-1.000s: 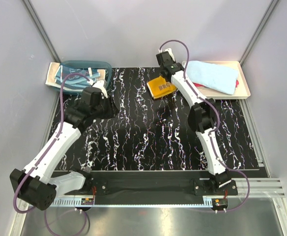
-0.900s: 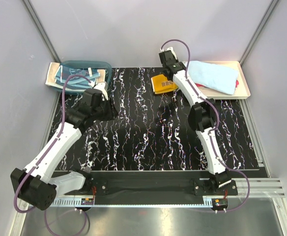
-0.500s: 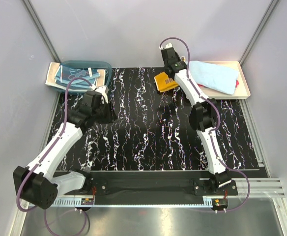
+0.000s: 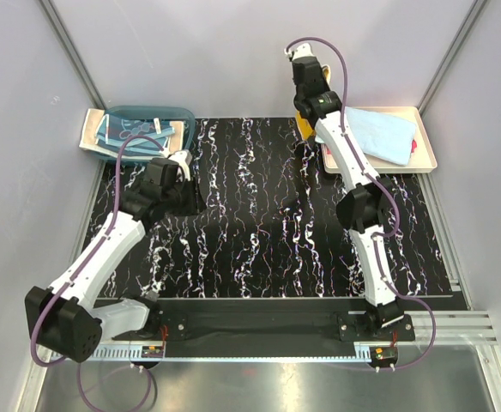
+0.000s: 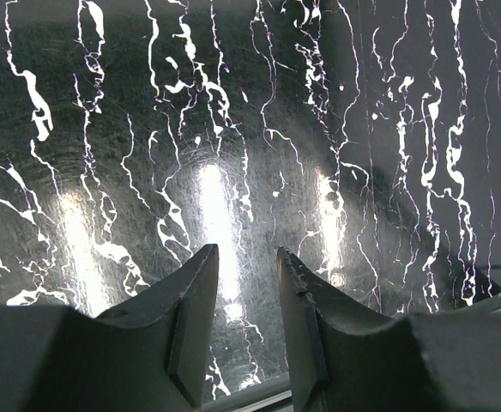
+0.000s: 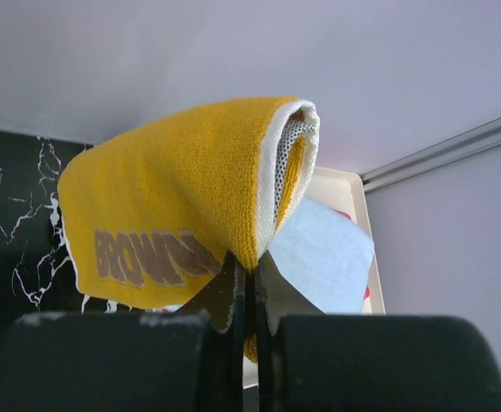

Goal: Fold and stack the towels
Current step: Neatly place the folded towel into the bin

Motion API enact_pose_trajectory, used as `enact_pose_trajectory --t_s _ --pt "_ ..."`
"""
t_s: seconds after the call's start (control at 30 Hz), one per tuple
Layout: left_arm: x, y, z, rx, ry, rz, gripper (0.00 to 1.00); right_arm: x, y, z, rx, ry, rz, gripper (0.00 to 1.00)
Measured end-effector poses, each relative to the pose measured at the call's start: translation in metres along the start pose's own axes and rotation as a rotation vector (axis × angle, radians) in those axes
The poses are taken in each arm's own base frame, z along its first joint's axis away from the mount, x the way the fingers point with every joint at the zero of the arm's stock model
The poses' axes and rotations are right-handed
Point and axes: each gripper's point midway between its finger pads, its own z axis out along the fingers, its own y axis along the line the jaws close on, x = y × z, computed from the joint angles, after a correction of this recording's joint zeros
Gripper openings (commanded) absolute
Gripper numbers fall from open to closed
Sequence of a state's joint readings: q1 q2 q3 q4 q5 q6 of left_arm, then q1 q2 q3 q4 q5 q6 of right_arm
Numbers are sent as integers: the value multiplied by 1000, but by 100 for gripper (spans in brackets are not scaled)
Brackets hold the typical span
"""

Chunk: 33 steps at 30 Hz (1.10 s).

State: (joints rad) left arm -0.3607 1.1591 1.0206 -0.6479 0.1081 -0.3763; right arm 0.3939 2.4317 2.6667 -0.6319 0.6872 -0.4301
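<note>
My right pincer (image 6: pixel 249 273) is clamped tight on a fold of the orange-yellow towel (image 6: pixel 169 197); the cloth drapes up and over my fingertips, held in the air, its "BROWN" lettering towards my camera; just beyond it the light blue towel (image 6: pixel 323 257) lies in the cream tray (image 6: pixel 345 184); my left pincer (image 5: pixel 246 283) hangs slightly parted, gripping nothing, over the black marbled table (image 5: pixel 233 129).
</note>
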Motion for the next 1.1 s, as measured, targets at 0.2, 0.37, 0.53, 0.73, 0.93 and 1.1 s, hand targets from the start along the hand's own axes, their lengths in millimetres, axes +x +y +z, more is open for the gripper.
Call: enact_pose_trajectory --t_s 0.2,0.37,0.53,0.73,0.93,1.1 --pt "2 -1 2 11 14 1 38 -20 -17 -10 20 -51 34 0" --pt "2 -3 2 20 14 0 38 -24 -19 -10 28 -64 18 0" --pt "1 -4 2 30 13 1 38 -26 -24 -8 37 -75 20 0" --pt "1 -6 3 37 16 0 38 -14 -40 4 59 -48 46 0" --pt "3 -6 6 38 27 -1 38 21 -63 30 70 25 105 0" --pt "4 -6 7 42 32 -2 38 59 -83 53 82 102 172 0"
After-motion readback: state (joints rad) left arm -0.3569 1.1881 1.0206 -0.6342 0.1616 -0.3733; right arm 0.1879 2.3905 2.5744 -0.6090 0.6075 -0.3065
